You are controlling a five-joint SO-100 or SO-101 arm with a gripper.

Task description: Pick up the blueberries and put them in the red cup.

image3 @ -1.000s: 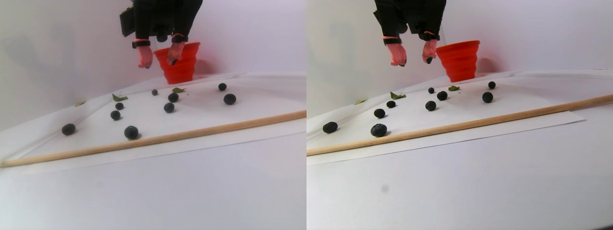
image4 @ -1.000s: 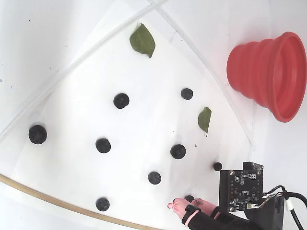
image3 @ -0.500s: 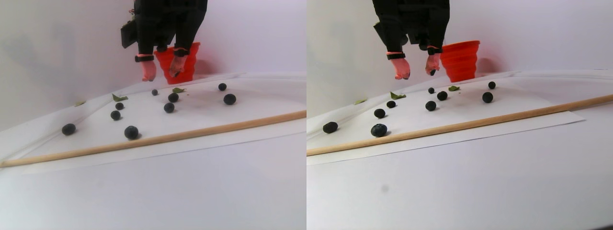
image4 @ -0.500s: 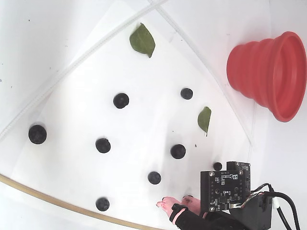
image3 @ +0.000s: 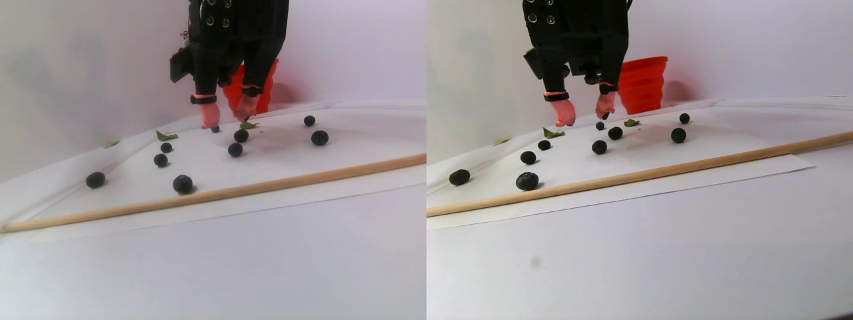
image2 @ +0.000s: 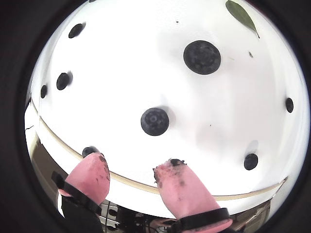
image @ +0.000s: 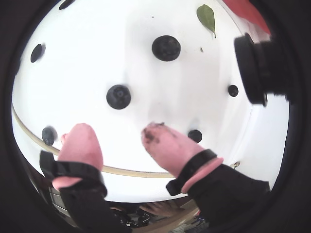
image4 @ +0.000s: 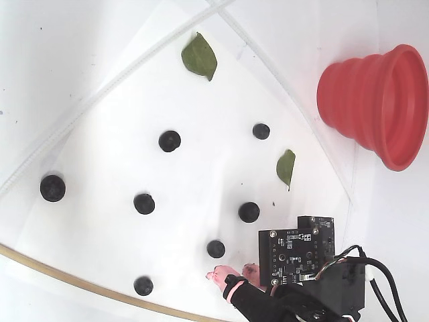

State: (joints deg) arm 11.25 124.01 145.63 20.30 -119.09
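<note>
Dark round blueberries are scattered singly, well apart, over white paper; the ribbed red cup is stood upright beyond its edge.

The pincer now sits lower than a second ago. Its pink fingertips hang just above the desk, apart and empty.
</note>
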